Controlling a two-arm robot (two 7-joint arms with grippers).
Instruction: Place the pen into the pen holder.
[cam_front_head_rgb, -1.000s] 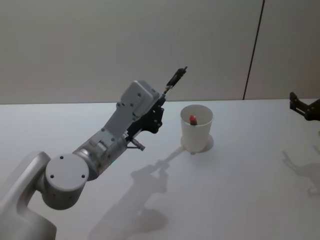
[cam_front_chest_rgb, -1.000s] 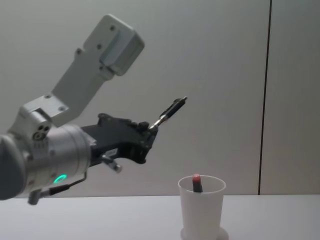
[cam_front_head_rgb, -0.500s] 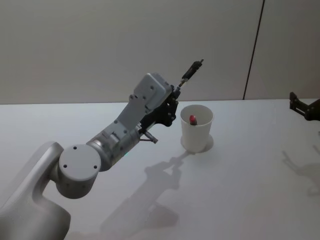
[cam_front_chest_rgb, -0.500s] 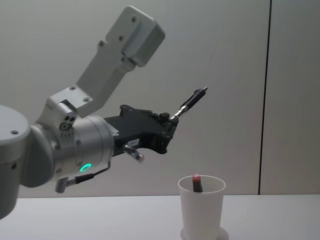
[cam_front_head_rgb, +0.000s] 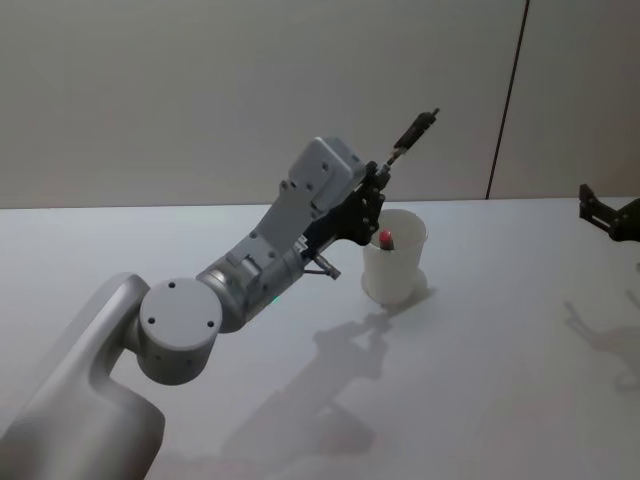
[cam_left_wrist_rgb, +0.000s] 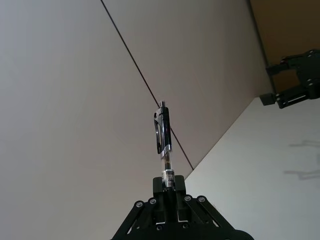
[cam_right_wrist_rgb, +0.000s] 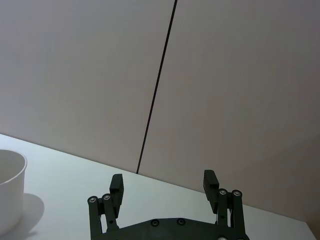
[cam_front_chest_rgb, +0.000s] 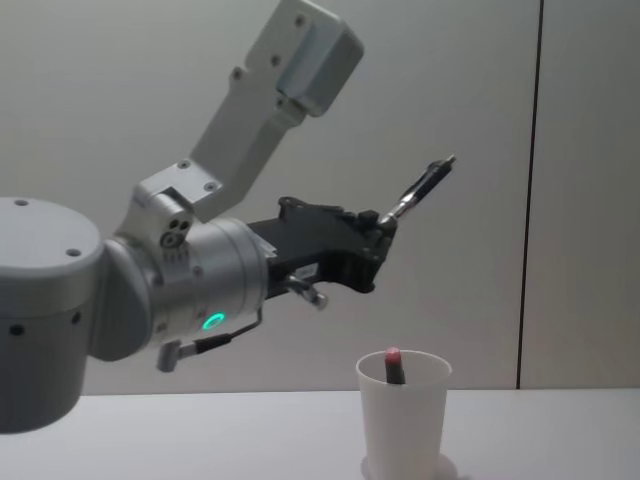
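— Chest view: what's my left gripper (cam_front_chest_rgb: 383, 224) got?
— I see it clamped tight on the pen (cam_front_chest_rgb: 424, 186), tilted up above the pen holder (cam_front_chest_rgb: 403, 420). Right gripper (cam_right_wrist_rgb: 164, 183) parked, fingers wide apart, empty.

The plain white tapered paper cup (cam_front_chest_rgb: 403, 420) at lower centre contains a dark stick with a red tip (cam_front_chest_rgb: 393, 358). The black-and-silver clip pen (cam_front_chest_rgb: 425, 187) meets the matte black left gripper (cam_front_chest_rgb: 383, 222). The silver-grey arm (cam_front_chest_rgb: 190, 285) carries a glowing green ring (cam_front_chest_rgb: 212, 322). The right gripper (cam_right_wrist_rgb: 165, 186) is black, the table (cam_front_head_rgb: 500, 350) is white, and the beige-grey wall (cam_front_head_rgb: 150, 90) has a dark vertical seam (cam_front_head_rgb: 508, 100).
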